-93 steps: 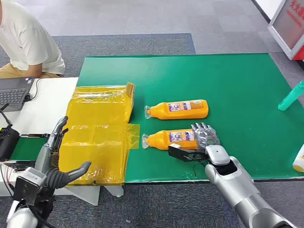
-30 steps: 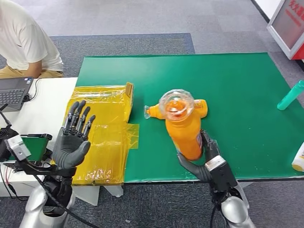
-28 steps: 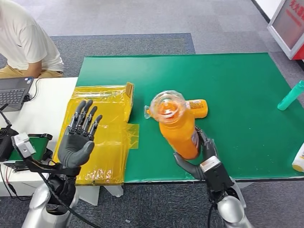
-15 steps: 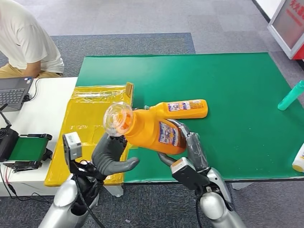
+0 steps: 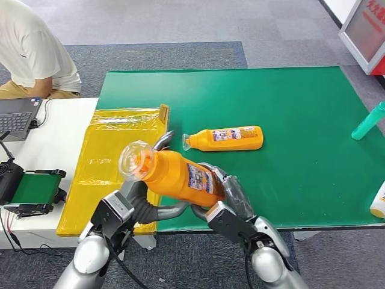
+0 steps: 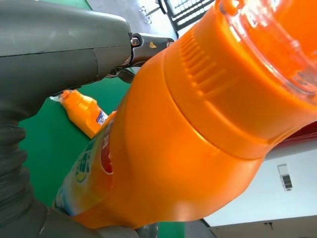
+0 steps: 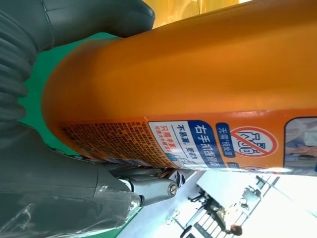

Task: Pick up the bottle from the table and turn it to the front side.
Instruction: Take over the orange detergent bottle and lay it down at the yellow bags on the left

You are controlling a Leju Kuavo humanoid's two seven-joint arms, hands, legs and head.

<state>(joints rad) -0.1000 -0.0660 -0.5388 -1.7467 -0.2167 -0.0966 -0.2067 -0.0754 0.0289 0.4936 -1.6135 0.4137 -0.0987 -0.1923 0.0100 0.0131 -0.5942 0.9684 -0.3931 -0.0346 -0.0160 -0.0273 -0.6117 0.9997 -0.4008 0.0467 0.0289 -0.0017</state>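
The robot's right (image 5: 229, 201) hand gripped, and its open left (image 5: 143, 201) hand touched, the orange bottle (image 5: 177, 174) tilted above the counter's (image 5: 295, 108) front edge; head view added a second bottle (image 5: 224, 138) lying flat, right wrist view showed label print.

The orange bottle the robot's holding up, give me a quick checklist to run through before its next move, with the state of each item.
1. Right hand holds the base end of the held bottle: ok.
2. Left hand under the neck end, fingers touching it: ok; how firm that hold is: cannot tell.
3. Bottle lifted off the green mat: ok.
4. Label faces the head camera: ok; whether this is the front side: cannot tell.
5. Second bottle lies on the mat, apart from both hands: ok.
6. Person at the laptop stays away from the arms: ok.
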